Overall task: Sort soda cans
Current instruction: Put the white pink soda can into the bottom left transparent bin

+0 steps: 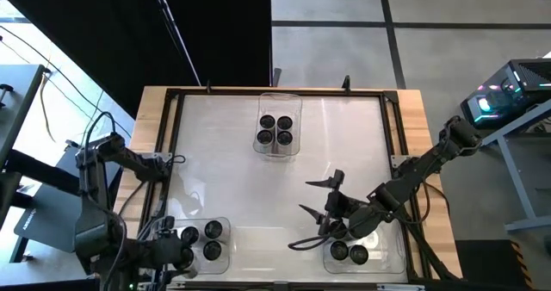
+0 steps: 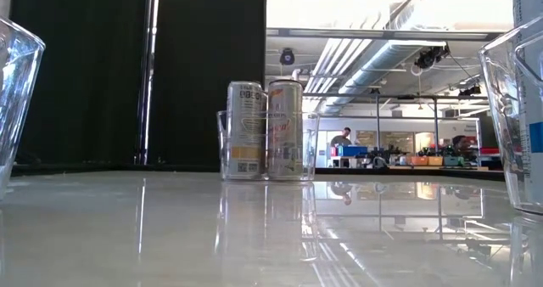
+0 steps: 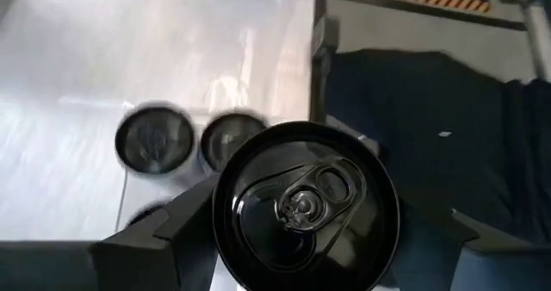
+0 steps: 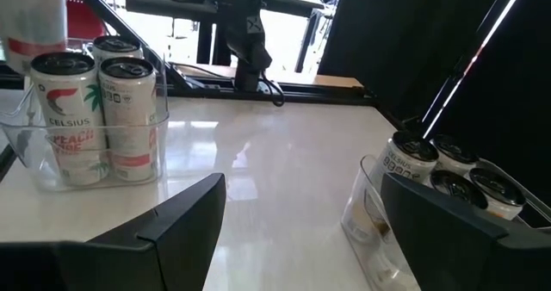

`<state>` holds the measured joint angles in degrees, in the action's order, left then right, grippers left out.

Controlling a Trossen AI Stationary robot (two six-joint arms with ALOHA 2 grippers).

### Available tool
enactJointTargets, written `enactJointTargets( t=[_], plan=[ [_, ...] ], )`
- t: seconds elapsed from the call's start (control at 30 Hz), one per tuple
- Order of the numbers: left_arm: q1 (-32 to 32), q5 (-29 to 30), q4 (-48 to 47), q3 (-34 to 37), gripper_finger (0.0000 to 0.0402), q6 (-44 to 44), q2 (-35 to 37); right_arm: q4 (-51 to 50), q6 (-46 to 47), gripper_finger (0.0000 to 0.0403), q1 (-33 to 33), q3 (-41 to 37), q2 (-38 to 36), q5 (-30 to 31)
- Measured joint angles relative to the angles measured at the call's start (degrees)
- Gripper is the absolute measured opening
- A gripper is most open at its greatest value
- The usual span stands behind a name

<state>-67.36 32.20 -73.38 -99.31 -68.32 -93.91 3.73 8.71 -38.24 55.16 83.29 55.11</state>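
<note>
can [image 3: 303, 209]: round black top with pull tab, clasped in left jaws [image 3: 293, 239] above near-left clear plastic bin [image 1: 219, 239] | right jaws [image 1: 320, 196]: spread wide, empty, over glossy white table [image 1: 232, 170] beside near-right bin [image 1: 387, 258] | four cans [image 1: 275, 129]: far-middle bin [image 1: 280, 102]

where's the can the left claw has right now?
In the left wrist view, the black-topped can sits between the left claw fingers, above the near-left bin. That bin holds three other cans, at the table's near-left corner.
</note>
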Motion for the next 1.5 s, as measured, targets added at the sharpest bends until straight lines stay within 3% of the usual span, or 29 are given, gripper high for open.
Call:
enactJointTargets(
  t=[0.6,1.13,1.5],
  plan=[
    [-6.96,11.21,1.8,14.98,0.0246,-14.32,0.0,0.8,-0.15,0.0307,0.0,0.0,0.0,0.0],
    [-7.31,16.02,16.49,25.1,0.0256,-11.27,0.13,0.89,-0.09,0.0307,0.0,0.0,0.0,0.0],
    [-6.22,15.55,17.92,26.19,0.0257,-7.82,0.22,0.87,0.01,0.0307,0.0,0.0,0.0,0.0]
  ],
)
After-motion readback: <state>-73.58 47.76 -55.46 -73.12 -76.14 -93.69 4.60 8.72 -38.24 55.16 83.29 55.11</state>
